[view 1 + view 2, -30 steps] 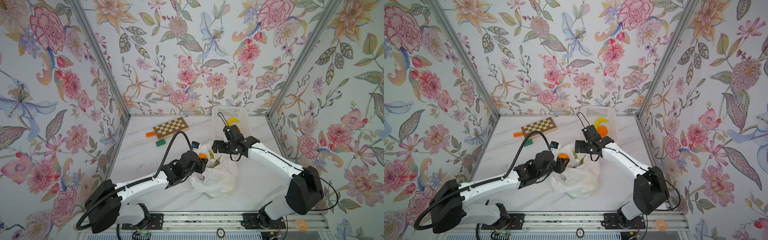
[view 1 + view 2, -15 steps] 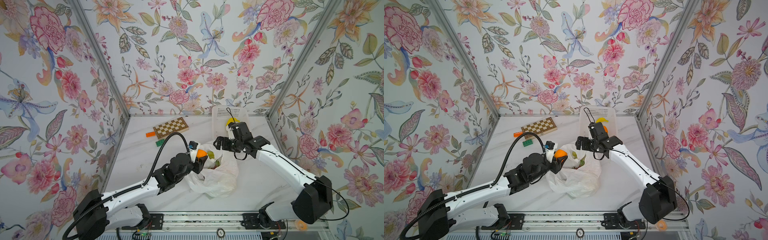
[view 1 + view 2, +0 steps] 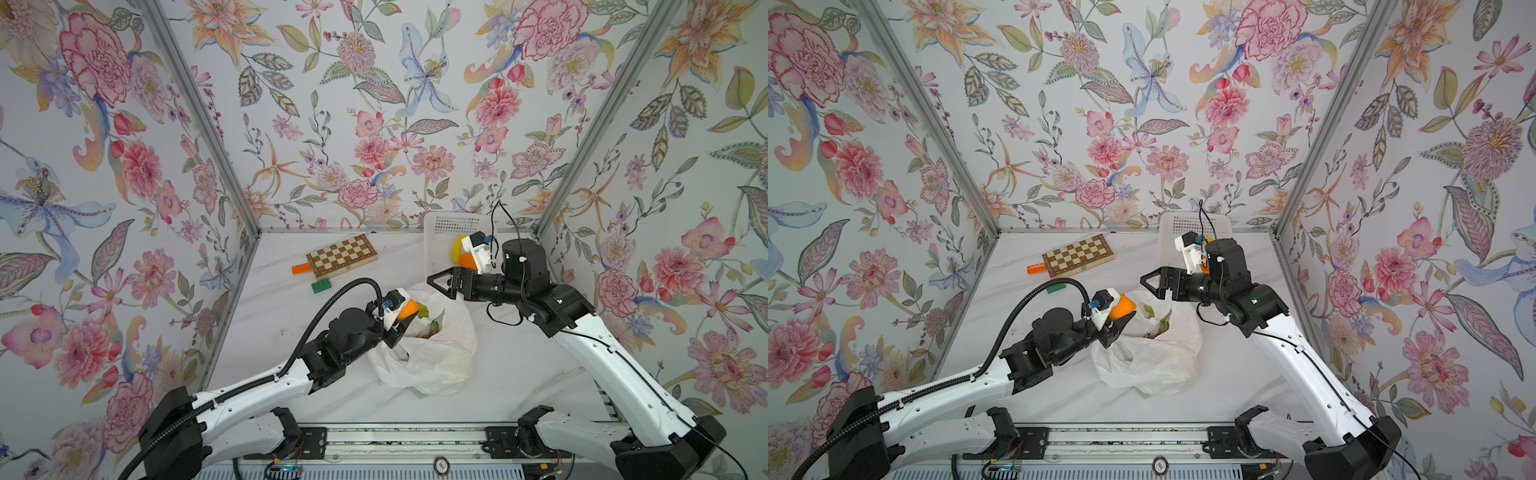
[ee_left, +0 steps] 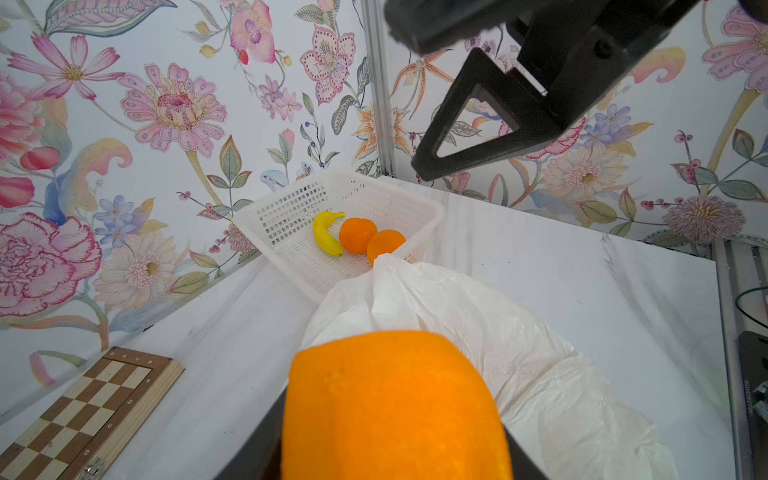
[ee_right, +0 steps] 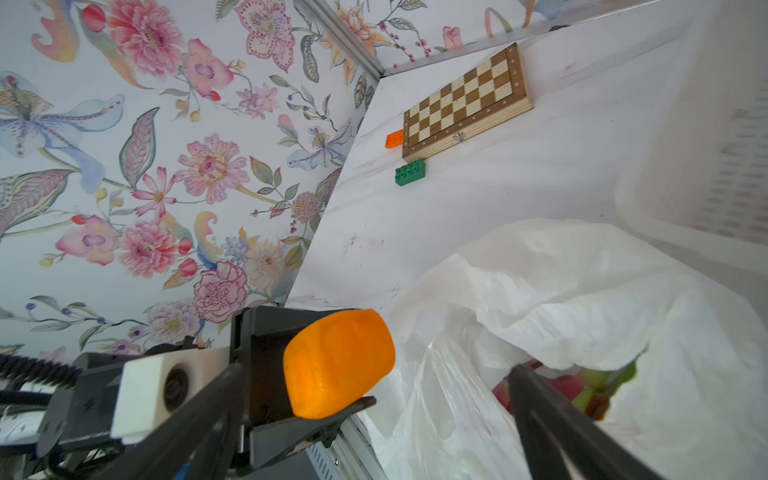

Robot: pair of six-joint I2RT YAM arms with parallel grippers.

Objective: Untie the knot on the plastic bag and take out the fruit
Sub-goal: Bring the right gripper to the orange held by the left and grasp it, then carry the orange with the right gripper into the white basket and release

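While the plastic bag (image 3: pixel 432 361) lies open mid-table, just beside the white basket (image 3: pixel 438 245), we see the right gripper (image 3: pixel 441 286) spread wide and empty above the bag's mouth. The left gripper (image 3: pixel 404 319) clamps an orange (image 3: pixel 409 308) at the bag's edge. More fruit (image 5: pixel 582 390) sits inside the bag.
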